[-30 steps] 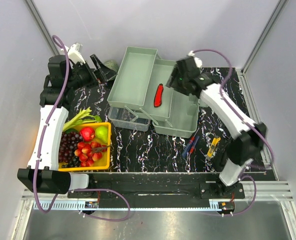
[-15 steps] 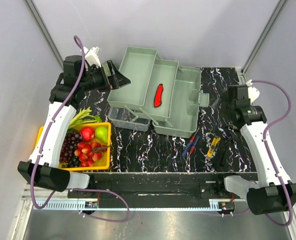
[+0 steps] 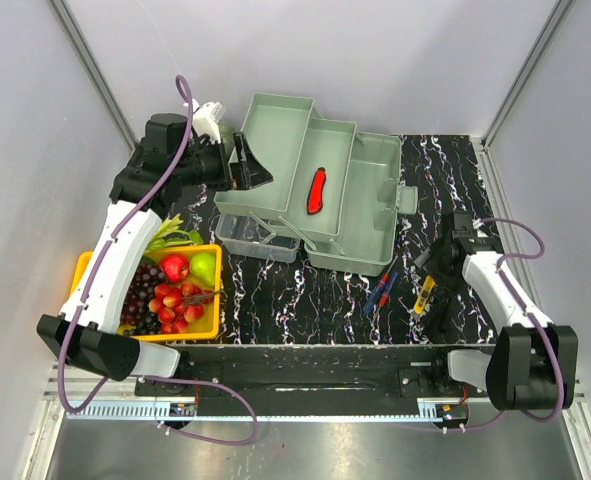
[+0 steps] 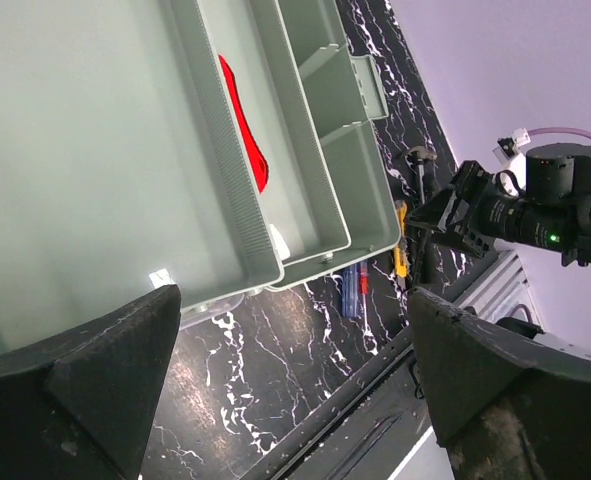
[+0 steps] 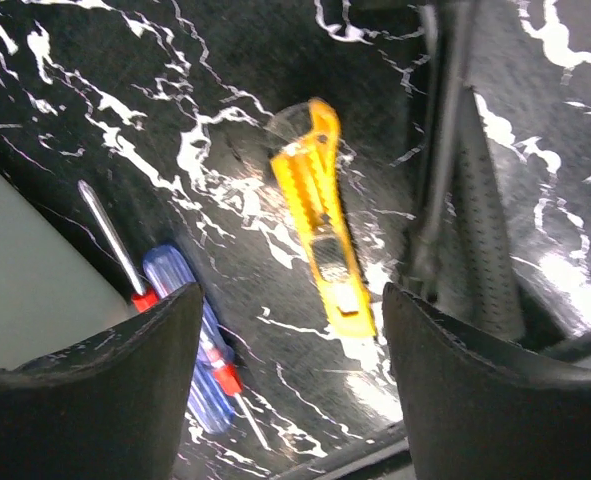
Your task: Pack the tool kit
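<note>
— Left gripper [image 3: 251,166] first: where is it, and how do its fingers stand?

— Spread wide, with nothing between them. A second ago it hung back at the far left, off the box. Now it has swung in to the left edge of the toolbox [image 3: 360,225], just beside the highest fold-out tray [image 3: 270,140]. Whether it touches the rim I cannot tell.

— And the box itself?

— It sits far centre on the table, opened out. It is pale grey-green, with its trays stepped out to the left. One red tool [image 3: 317,190] lies in the middle tray [image 3: 333,150].

— What is still out?

— To the near right of the box, on the black marbled top, blue- and red-handled screwdrivers [image 3: 382,292] lie together. Right of them is a yellow utility knife [image 3: 425,294].

— And the right gripper [image 3: 433,266]?

— That is the bigger change. It was over the box a second ago and has come down to the near right. Its wrist view shows the fingers parted, with the knife straight beneath and not held.

— Meaning?

— I'd judge that one tool is packed and the loose ones remain, with the knife likely next. The left arm looks placed to steady or fold the trays.
</note>
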Motion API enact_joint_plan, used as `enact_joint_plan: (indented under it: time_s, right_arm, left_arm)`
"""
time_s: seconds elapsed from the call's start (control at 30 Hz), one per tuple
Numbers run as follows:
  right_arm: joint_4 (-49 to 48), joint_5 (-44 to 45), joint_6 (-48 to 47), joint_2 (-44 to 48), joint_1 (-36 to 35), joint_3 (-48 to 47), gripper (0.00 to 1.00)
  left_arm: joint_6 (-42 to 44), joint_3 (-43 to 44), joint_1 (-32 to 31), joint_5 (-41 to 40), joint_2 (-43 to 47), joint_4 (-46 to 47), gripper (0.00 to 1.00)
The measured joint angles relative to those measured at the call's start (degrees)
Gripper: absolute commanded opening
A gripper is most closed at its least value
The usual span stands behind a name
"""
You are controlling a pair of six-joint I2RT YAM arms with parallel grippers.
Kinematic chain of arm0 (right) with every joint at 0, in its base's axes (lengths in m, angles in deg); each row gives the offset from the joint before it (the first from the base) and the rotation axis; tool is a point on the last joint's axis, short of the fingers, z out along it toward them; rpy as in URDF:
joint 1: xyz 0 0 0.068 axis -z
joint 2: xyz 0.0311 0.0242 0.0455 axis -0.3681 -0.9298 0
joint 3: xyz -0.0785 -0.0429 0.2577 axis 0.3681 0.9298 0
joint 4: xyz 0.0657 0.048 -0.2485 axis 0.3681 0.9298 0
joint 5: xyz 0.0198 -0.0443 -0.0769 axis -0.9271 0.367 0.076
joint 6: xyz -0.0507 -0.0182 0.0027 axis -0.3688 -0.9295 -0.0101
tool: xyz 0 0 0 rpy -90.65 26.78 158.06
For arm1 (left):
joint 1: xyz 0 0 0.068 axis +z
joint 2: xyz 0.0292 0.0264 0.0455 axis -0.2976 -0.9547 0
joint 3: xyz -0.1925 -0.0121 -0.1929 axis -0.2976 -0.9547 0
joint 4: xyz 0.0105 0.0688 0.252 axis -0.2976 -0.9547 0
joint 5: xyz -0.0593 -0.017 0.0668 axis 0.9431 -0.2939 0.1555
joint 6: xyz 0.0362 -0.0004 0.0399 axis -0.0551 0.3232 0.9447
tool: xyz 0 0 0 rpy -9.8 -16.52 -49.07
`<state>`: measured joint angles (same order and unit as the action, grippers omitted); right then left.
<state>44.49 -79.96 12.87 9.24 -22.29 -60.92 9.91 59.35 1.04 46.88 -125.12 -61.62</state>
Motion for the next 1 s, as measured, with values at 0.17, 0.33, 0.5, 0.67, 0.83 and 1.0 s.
enact_joint_plan:
  time_s: [0.17, 0.33, 0.5, 0.67, 0.83, 1.0]
  right_arm:
    - [-5.05, -1.64, 0.83, -5.84, 0.02, 0.11, 0.68]
    - [-5.25, -1.22, 2.75, -9.16, 0.02, 0.15, 0.75]
    - [-6.1, -0.2, 3.48, -10.14, 0.02, 0.35, 0.75]
    - [-6.95, 0.04, 4.37, -13.44, 0.02, 0.96, 0.71]
    - [-7.74, 0.28, 5.22, -13.84, 0.02, 2.25, 0.55]
    - [-8.09, 0.48, 5.29, -13.81, 0.07, 2.56, 0.3]
  left_arm:
    - [0.79, 1.03, 0.0, -0.74, -1.36, -0.66, 0.99]
    - [2.05, 1.33, 0.11, -2.86, -1.42, -1.77, 0.99]
    - [2.58, 1.66, 0.9, -4.79, -1.44, -2.38, 0.99]
    - [2.54, 1.66, 1.75, -5.11, -1.53, -2.56, 0.99]
    - [2.51, 1.66, 2.43, -5.09, -1.53, -2.58, 0.99]
    - [2.49, 1.66, 2.62, -5.09, -1.53, -2.56, 0.99]
